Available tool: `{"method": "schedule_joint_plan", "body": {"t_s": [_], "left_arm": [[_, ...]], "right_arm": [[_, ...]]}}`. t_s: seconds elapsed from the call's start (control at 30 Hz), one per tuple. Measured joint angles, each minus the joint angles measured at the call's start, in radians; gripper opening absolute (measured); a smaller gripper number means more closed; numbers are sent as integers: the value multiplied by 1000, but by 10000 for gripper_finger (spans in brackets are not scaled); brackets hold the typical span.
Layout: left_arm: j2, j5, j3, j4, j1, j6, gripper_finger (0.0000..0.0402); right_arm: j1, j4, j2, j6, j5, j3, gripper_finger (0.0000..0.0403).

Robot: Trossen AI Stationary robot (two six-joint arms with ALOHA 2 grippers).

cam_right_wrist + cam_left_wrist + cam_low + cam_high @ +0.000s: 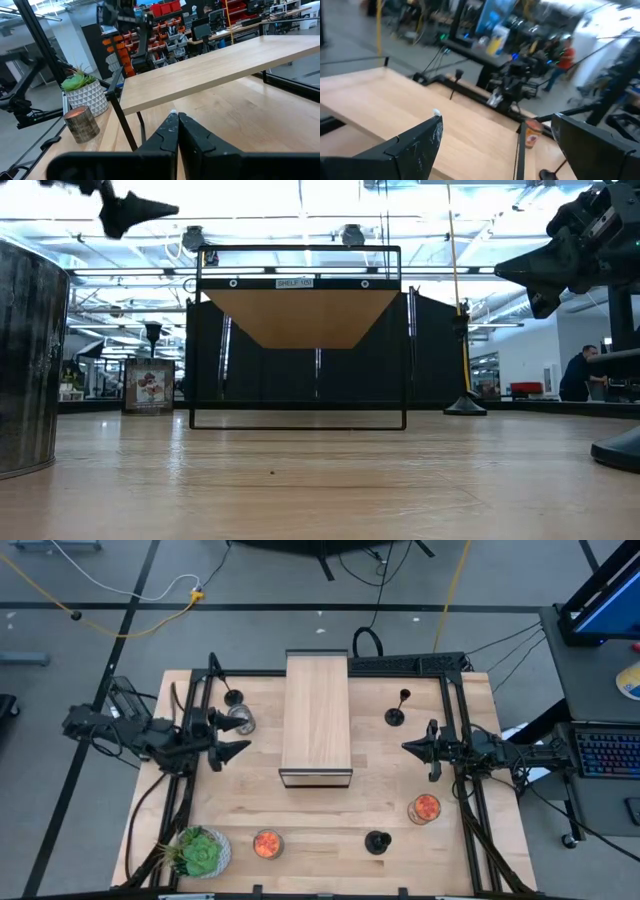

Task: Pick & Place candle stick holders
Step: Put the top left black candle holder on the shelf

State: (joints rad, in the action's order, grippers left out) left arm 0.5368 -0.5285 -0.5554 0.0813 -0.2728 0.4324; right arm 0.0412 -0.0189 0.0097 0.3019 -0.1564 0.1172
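Three black candle stick holders stand on their round bases on the table. One [232, 697] is at the far left, a tall one [397, 710] is at the far right, and another is near the front edge. My left gripper [240, 735] is open and empty, left of the wooden shelf [316, 715] and just in front of the far-left holder. My right gripper [410, 747] is shut and empty, right of the shelf and in front of the far-right holder. In the right wrist view its fingers [177, 125] are closed together.
A silver cup [241, 721] stands close by my left gripper's far finger. Two orange candle jars [267, 844] [425, 808] and a potted plant [200, 852] stand along the near side. Black frame rails [460, 700] run along the table's left and right sides.
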Motion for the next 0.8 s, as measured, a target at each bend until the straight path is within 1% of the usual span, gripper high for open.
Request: {"method": "schedule_joint_plan", "body": {"t_s": [0.13,0.23,0.33,0.47,0.53,0.6,0.67,0.8], "left_arm": [[166,9,-201,156,51,121,379],[268,47,-303,171,96,122,379],[347,74,-352,35,119,63,379],[419,84,-356,-215,122,10,379],[436,85,-356,-298,132,-19,379],[439,81,-356,-322,153,-20,379],[437,41,-356,-297,170,2,379],[448,-124,-356,-190,194,38,379]], "right_arm": [[0,0,0,0,0,0,0],[0,0,0,0,0,0,0],[0,0,0,0,0,0,0],[0,0,0,0,0,0,0],[0,0,0,0,0,0,0],[0,0,0,0,0,0,0],[0,0,0,0,0,0,0],[0,0,0,0,0,0,0]]}}
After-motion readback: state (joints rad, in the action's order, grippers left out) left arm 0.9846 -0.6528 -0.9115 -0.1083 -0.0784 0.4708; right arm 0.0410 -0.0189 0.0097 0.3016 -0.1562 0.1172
